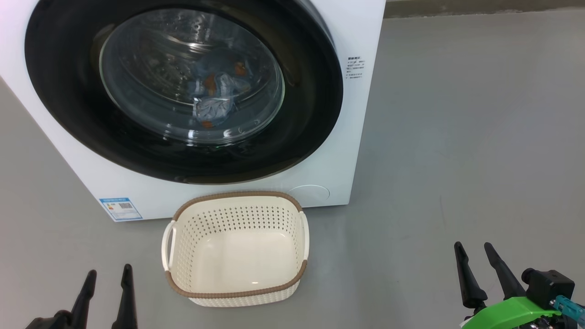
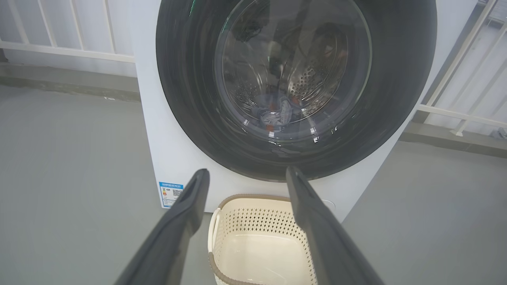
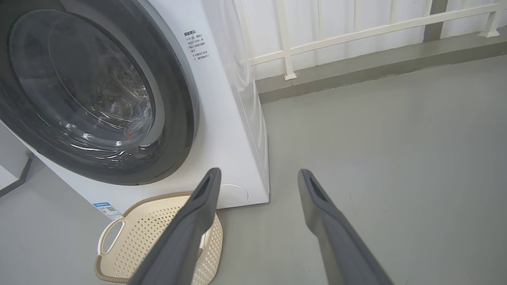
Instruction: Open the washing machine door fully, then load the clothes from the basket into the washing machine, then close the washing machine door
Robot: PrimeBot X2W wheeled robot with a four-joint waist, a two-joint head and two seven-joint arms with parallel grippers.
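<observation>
both grippers are let go and hold nothing. left gripper (image 1: 110,269) sits low on the left, its two dark fingers spread wide and pointing up at the machine. right gripper (image 1: 472,245) sits low on the right, fingers spread too, over bare floor (image 1: 457,137), well apart from everything.

between them, but much nearer the left one, is the basket (image 1: 235,195). it sits on the floor just in front of the washing machine (image 1: 155,201). i cannot tell if they touch. nothing is in it.

up past the basket is the washing machine door (image 1: 313,100). it looks shut flat on the front. the clothes (image 1: 215,98) show through its clear middle, lying inside the machine.

so i think the job is done. if the door needs one more push, it lies ahead and a bit left, so the left arm is closer.
</observation>
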